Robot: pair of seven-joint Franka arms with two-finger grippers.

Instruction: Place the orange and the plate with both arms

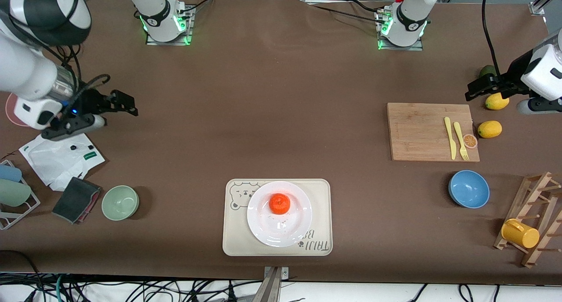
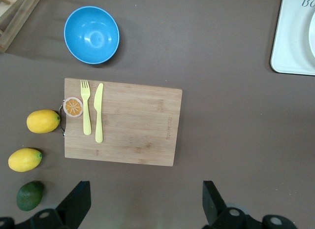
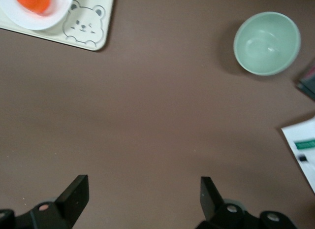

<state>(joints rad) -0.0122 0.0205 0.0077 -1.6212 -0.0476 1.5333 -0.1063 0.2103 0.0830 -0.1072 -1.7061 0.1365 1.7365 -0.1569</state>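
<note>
Right gripper (image 1: 125,103) hangs empty, fingers spread wide, over bare table (image 1: 263,95) toward the right arm's end, well apart from the tray (image 1: 232,240), arm pulled out high and sideways, still moving. Orange (image 1: 279,203) sits on the plate (image 1: 268,231), plate on the tray, so both task things look placed and clear of both arms. Left gripper (image 1: 476,88) is also spread and empty, over the lemons beside the cutting board (image 1: 417,131), arm drawn aside, waiting.

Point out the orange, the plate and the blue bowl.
orange (image 1: 279,203): front view, middle of the fruit.
plate (image 1: 268,231): front view, bare white surface nearer the camera.
blue bowl (image 2: 91,35): left wrist view, inside of the bowl.
</note>
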